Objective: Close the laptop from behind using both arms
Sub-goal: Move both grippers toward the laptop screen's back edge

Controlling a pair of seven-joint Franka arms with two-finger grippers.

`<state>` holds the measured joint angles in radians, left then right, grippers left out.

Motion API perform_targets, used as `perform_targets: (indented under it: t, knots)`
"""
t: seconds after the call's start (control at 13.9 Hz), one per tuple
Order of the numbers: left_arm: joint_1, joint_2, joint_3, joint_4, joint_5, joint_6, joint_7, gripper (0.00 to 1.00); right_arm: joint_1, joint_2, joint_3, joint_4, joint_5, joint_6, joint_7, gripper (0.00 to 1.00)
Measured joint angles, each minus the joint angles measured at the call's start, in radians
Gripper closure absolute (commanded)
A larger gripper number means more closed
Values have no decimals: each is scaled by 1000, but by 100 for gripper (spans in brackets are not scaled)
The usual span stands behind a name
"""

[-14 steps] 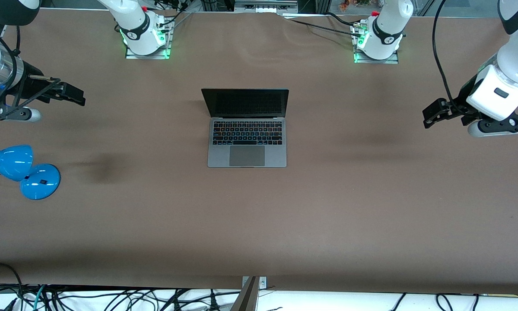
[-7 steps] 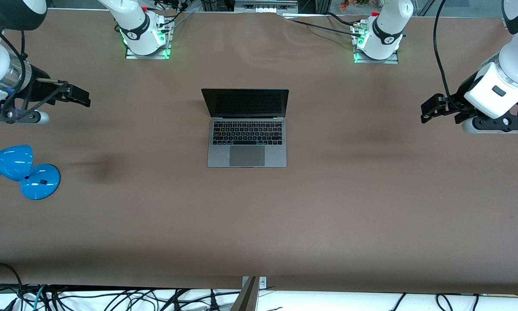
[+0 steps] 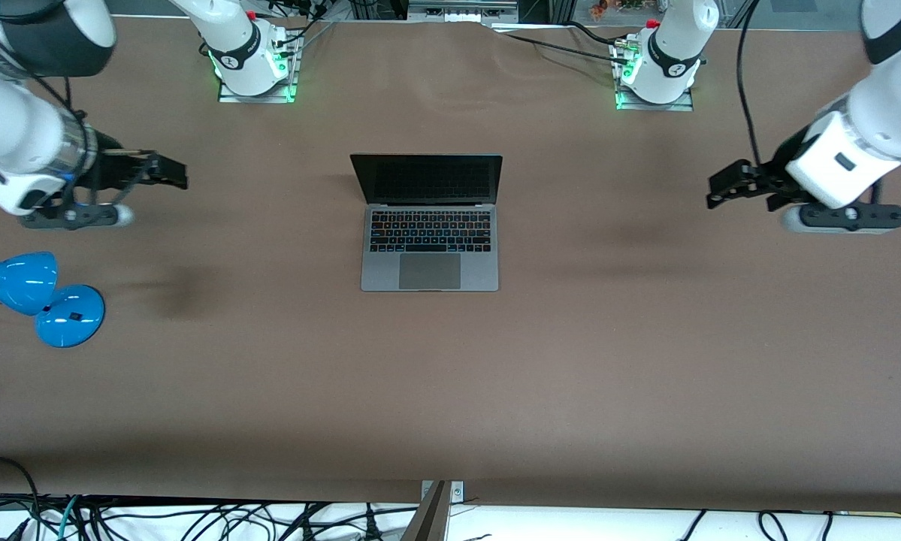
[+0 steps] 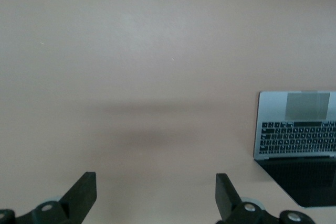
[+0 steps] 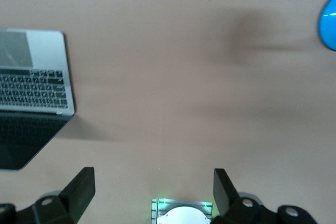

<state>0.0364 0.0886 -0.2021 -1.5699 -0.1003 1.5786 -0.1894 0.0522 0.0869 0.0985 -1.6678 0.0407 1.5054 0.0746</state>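
The grey-silver laptop (image 3: 429, 248) stands open in the middle of the table, its dark screen upright and facing the front camera. My left gripper (image 3: 723, 188) hangs open and empty over bare table toward the left arm's end, well apart from the laptop. Its wrist view shows the laptop (image 4: 296, 129) off to one side of the open gripper (image 4: 156, 192). My right gripper (image 3: 173, 173) hangs open and empty over the table toward the right arm's end, also well apart. Its wrist view shows the laptop (image 5: 31, 77) beside the open gripper (image 5: 152, 190).
A blue desk lamp (image 3: 44, 297) lies at the right arm's end of the table, nearer the front camera than my right gripper; its edge shows in the right wrist view (image 5: 328, 14). The green-lit arm bases (image 3: 255, 71) (image 3: 657, 79) stand along the table's back edge.
Both grippers have moved inward over the table toward the laptop. The laptop has not moved and its lid stands as before.
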Motion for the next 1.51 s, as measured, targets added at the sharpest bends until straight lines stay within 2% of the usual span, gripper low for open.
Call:
perform_targets:
  t: [0.22, 0.36, 0.65, 0.86, 1.15, 1.51]
  knots:
    - [-5, 2, -109, -28, -1, 0, -112, 0, 13, 8, 60, 0, 1, -3, 1, 0]
    - [-11, 2, -185, -42, -1, 0, -177, 0, 52, 11, 74, 0, 3, -3, 14, 1]
    - [-16, 2, -294, -72, -40, 1, -303, 0, 201, 38, 80, -1, 6, -3, 229, 26]
    - [-15, 3, -318, -95, -79, 1, -353, 0, 304, 64, 84, -6, 23, -34, 357, 57]
    - [-16, 23, -399, -117, -80, 14, -490, 0, 318, 97, 80, -15, 218, -148, 392, 76]
    - [-22, 84, -519, -146, -80, 81, -706, 10, 324, 147, 80, -64, 279, -163, 395, 80]
